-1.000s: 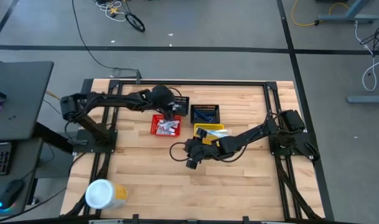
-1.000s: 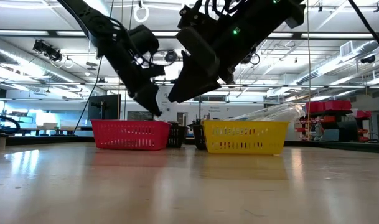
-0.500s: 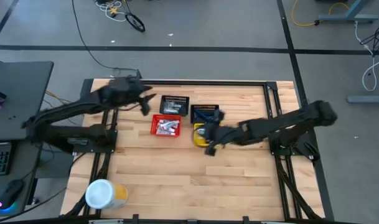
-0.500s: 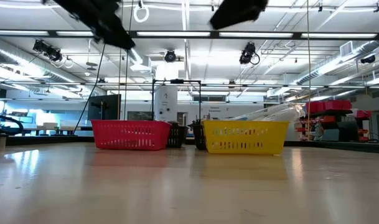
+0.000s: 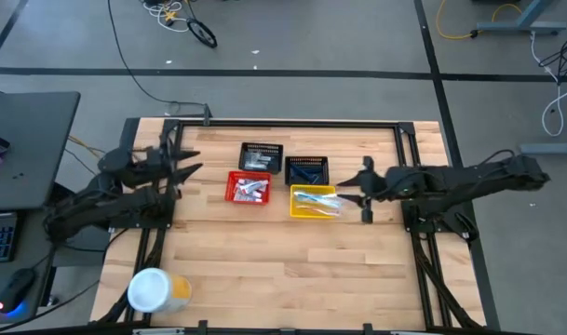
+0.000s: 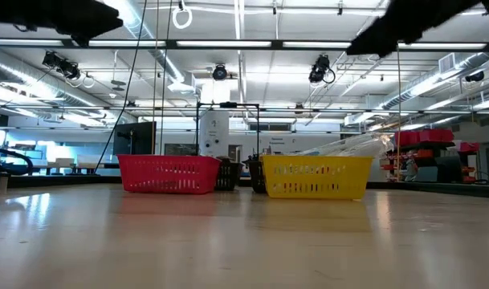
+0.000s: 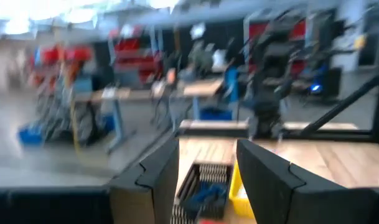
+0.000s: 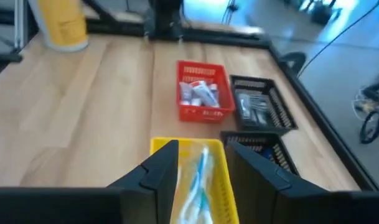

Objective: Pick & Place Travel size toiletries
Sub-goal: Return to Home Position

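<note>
High view: left gripper (image 5: 190, 161), right gripper (image 5: 357, 191), seemingly parted, flanking 4 baskets (image 5: 261, 146)

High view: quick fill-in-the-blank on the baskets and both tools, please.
The tube basket, holding white tubes, is ___.
The brush basket, holding toothbrushes, is ___.
Both the left tool and the right tool are open and hold ___.
The canister stands nearer the ___ arm.
Missing: red; yellow; nothing; left.

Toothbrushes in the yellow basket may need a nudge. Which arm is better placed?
Likely right. The right gripper hangs open just beside the yellow basket, facing it; the left gripper is at the table's left edge, beyond the red basket.
</note>
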Robot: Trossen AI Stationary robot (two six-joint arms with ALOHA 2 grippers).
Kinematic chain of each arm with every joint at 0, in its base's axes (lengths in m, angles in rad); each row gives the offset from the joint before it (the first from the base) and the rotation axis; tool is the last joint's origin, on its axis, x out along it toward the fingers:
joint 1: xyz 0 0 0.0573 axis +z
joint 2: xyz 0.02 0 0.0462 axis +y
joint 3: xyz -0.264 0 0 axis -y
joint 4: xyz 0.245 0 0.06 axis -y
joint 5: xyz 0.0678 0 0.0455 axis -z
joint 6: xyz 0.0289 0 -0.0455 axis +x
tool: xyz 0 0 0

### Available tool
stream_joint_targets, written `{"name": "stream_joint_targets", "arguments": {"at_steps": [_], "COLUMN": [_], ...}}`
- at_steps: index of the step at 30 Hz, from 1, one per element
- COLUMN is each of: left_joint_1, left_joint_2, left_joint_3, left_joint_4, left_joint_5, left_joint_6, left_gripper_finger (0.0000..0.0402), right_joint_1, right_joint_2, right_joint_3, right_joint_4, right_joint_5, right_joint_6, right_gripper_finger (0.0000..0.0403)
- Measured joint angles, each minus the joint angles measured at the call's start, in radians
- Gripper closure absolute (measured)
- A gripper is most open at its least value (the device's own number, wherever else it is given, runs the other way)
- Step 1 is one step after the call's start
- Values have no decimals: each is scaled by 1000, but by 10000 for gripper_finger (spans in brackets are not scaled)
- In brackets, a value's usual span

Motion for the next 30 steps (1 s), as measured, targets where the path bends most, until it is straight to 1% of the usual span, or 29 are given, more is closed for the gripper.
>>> {"name": "stream_joint_targets", "arguments": {"at_steps": [2, 5, 10, 13, 16, 19, 23, 25, 27, 30], "left_joint_1": [0, 0, 0, 0, 0, 0, 0, 0, 0, 0], "left_joint_2": [-72, -152, -133, -125, -124, -122, -122, -121, -122, -114], "left_joint_3": [-72, -161, -245, -297, -328, -364, -403, -418, -423, -424], "left_joint_4": [62, 140, 214, 203, 222, 210, 213, 220, 227, 224], "left_joint_5": [28, 30, 13, 4, -22, -55, -61, -64, -79, -94], "left_joint_6": [14, 12, 10, -10, -41, -93, -145, -151, -153, -129], "left_gripper_finger": [231, 231, 230, 230, 230, 230, 230, 230, 230, 230], "right_joint_1": [-6, -15, -16, -16, -15, -15, -15, -15, -15, -15], "right_joint_2": [-97, -241, -473, -599, -704, -783, -850, -863, -862, -848], "right_joint_3": [-107, -240, -378, -438, -497, -552, -614, -642, -677, -676], "right_joint_4": [83, 205, 216, 213, 210, 209, 216, 232, 286, 291], "right_joint_5": [-13, -88, -106, -115, -174, -240, -245, -245, -246, -240], "right_joint_6": [-4, -43, -46, -77, -83, -84, -84, -81, -68, -23], "right_gripper_finger": [257, 257, 257, 257, 257, 257, 257, 257, 257, 257]}}
